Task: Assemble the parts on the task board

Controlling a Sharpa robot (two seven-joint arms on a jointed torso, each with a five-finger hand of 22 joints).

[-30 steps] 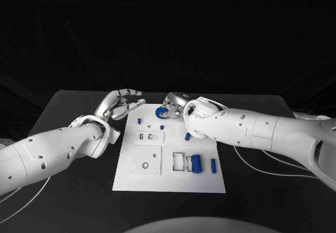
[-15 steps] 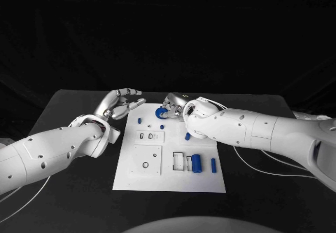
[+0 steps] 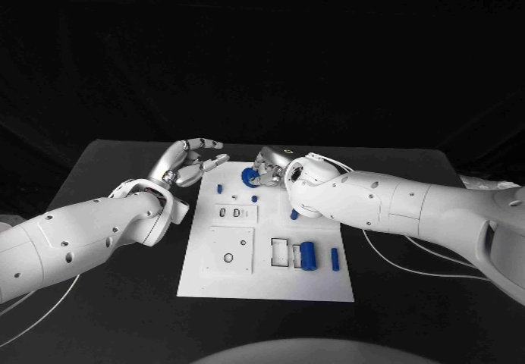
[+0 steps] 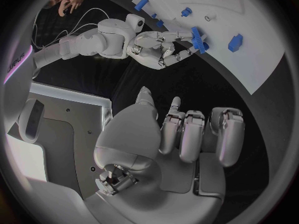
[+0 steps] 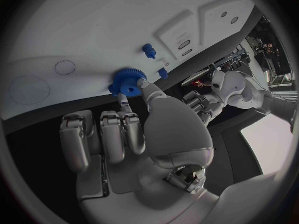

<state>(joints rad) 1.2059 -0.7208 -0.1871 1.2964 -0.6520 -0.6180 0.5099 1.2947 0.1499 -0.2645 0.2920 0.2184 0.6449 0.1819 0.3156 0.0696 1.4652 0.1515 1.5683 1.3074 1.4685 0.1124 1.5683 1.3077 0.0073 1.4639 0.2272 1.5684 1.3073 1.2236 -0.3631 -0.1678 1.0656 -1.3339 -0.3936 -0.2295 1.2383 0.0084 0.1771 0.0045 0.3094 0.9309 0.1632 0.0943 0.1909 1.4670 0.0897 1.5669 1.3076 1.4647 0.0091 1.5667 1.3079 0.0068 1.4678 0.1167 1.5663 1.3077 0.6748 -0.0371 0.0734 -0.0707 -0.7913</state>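
The right robot hand (image 3: 274, 168) sits at the far end of the white rectangular task board (image 3: 267, 284) and pinches a small blue toothed gear (image 3: 252, 177) between thumb and a fingertip, the gear just over the board's far edge. In the head view only part of this gear is covered by the fingers; the right wrist view shows it more plainly (image 5: 127, 81), with the remaining fingers (image 5: 102, 134) curled in below it. Whether the gear touches the board cannot be told.

The left robot hand (image 3: 188, 164) hovers beside the board's far left corner, released, fingers apart and holding nothing.

On the board, nearer than the gear, lie a short blue peg (image 3: 218, 187) and a tiny blue piece (image 3: 253, 199), too small to identify. Another small blue piece (image 3: 293, 214) is partly hidden by the right forearm. At the board's near right stand a blue cylinder (image 3: 309, 255) beside a rectangular recess, and a thin blue rod (image 3: 332, 259) just beyond it towards the right edge. Two white raised square plates (image 3: 231, 248) with small holes occupy the board's left half. The black surface (image 3: 109, 303) carries the board; white cables (image 3: 426, 265) trail across it to the right of the board.
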